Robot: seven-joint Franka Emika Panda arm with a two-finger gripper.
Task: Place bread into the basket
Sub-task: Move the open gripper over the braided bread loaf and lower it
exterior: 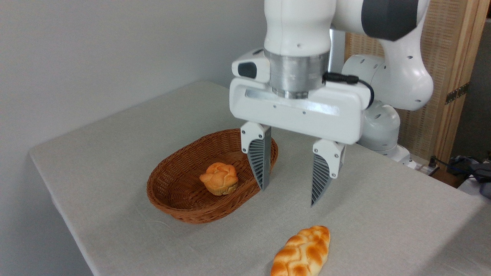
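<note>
The bread (303,252), a glossy golden-orange braided loaf, lies on the tablecloth near the front edge, cut off slightly by the bottom of the picture. The basket (180,207), an oval reddish-brown wicker one, stands to its upper left and holds a small round knotted bun (219,178). My gripper (288,197) hangs open above the table, between the basket's right rim and the loaf, with nothing between its grey ribbed fingers (321,177). Its left finger overlaps the basket's right rim in the picture.
A pale cloth covers the table (115,161), whose left and front edges drop off close to the basket and loaf. The arm's white base (378,126) stands at the back right, with a wooden screen (445,57) and cables behind it.
</note>
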